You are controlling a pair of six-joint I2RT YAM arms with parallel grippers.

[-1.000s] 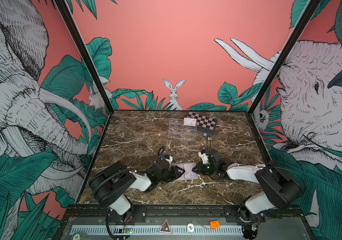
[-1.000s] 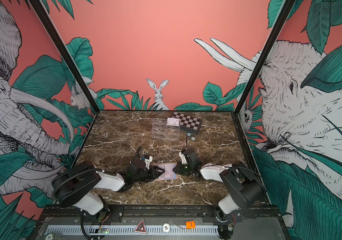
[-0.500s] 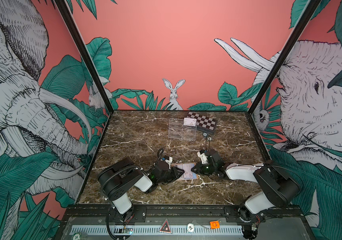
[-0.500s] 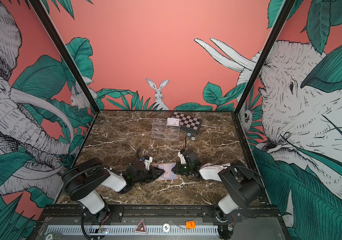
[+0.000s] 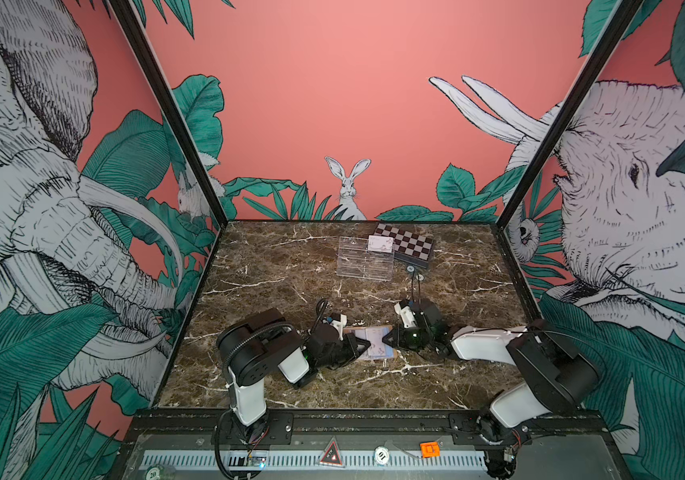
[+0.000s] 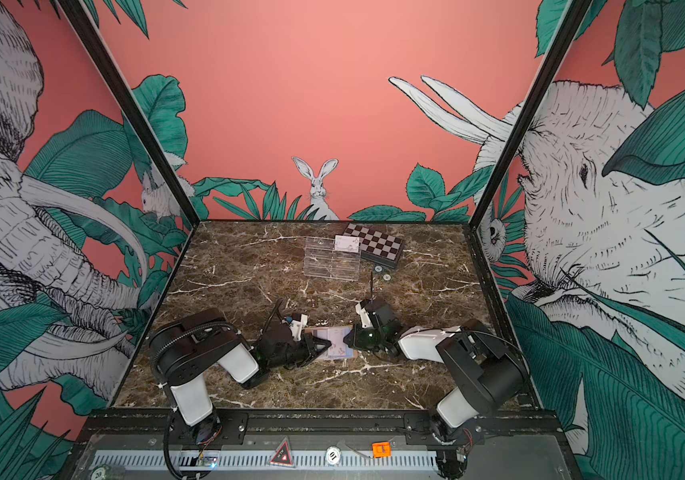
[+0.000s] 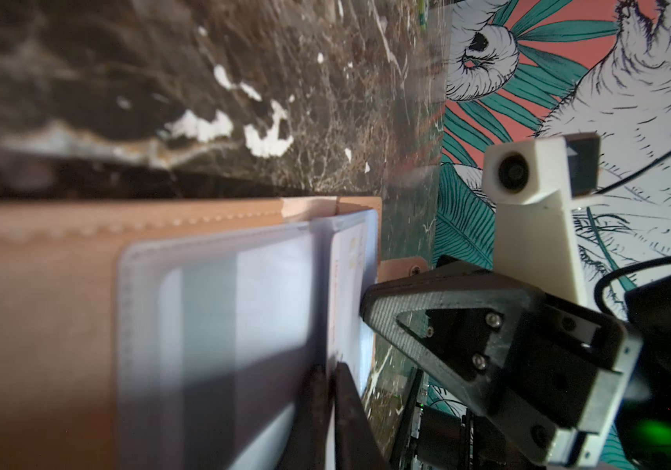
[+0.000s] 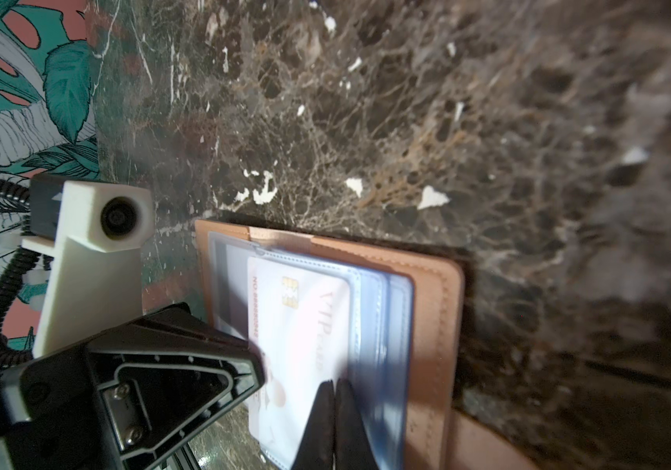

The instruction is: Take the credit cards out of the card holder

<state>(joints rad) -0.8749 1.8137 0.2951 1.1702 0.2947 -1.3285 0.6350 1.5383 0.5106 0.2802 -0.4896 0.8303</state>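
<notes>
Pinching shut with the left gripper (image 7: 328, 368) on the near edge of a white credit card (image 8: 297, 325), the one showing a gold chip and pale red lettering. Hard to say whether also catching the clear film of its pocket. Pressing the right gripper (image 8: 334, 384) down onto the opposite edge of that card, beside the fanned bluish sleeves (image 8: 378, 309), jaws tight together, perhaps pinching it. Coming in from opposite sides, tips nearly meeting over the card holder (image 5: 377, 351).

Lying open, tan cover down, on the marble table (image 5: 332, 291), near the front and about midway across, with the strap tab poking out toward the right arm. Holding at least two cards: the pinched one, and a striped card (image 7: 207, 317) showing a grey band through a neighbouring sleeve. Not showing whether the remaining sleeves are filled.

Standing well apart, toward the back of the table, a clear acrylic tray (image 5: 363, 266). Appearing to carry a single stowed card (image 5: 379, 244), white, in the rear compartment on the side of the checkered box (image 5: 411, 249). Looking empty in the other compartments. Sitting just beside the tray, that box, closed and holding nothing visible.

Judging the job as partly done: seemingly one card out and put away in the tray, one gripped but not yet drawn clear of its sleeve, and at least one more waiting inside. Expecting the pull to need the holder kept pinned, since sliding a thin card against snug film risks dragging the whole wallet along.
</notes>
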